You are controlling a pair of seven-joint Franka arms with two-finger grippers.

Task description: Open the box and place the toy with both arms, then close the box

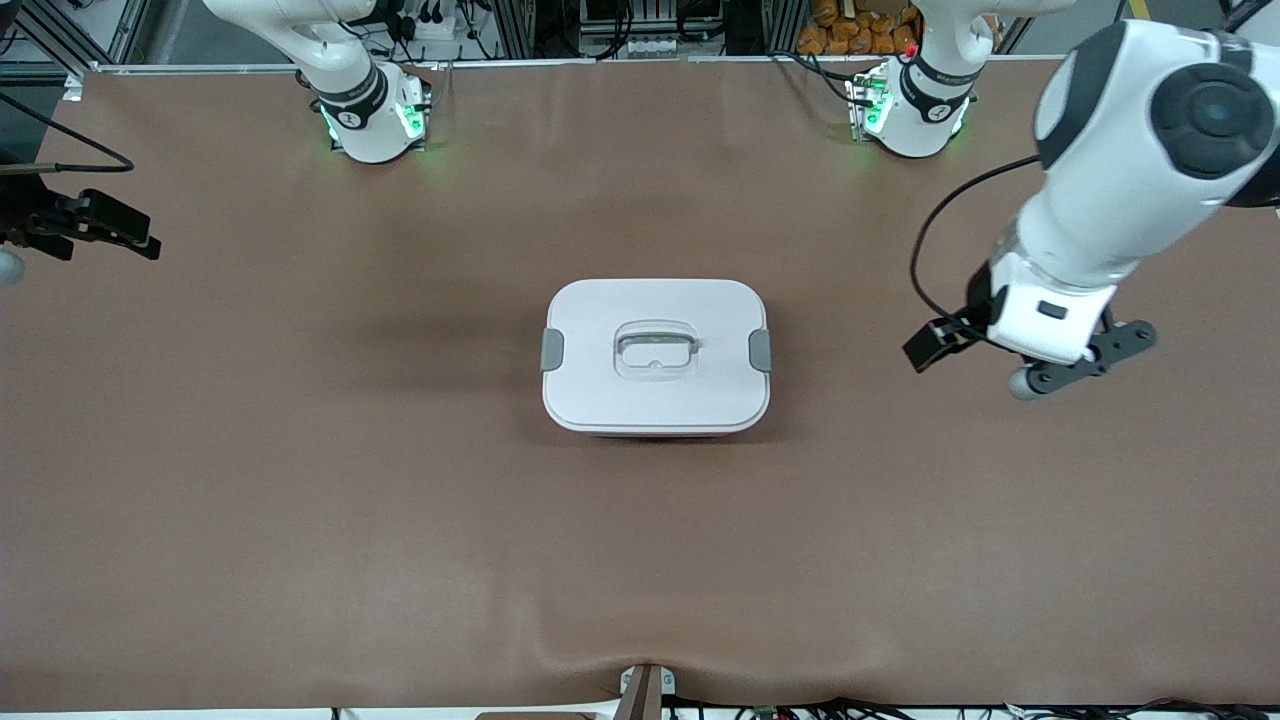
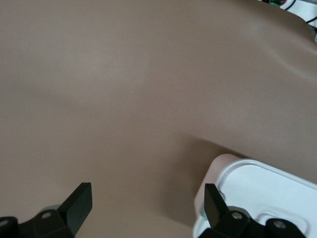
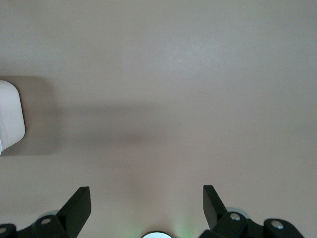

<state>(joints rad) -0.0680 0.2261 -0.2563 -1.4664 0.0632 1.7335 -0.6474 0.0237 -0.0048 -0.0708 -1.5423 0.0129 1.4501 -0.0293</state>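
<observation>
Sitting mid-table, the box (image 1: 656, 356) showed its white lid (image 1: 600, 325) shut, grey clips (image 1: 552, 349) at both ends, handle recessed. Left gripper (image 2: 146, 208) hovered beside it, fingers apart; right gripper (image 3: 147, 208) waited, spread wide, cut off at the front view's edge.

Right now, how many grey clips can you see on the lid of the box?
2. One grey clip sits on the white lid's edge toward the right arm's end of the table, the other grey clip on the edge toward the left arm's end. None seem hidden.
</observation>
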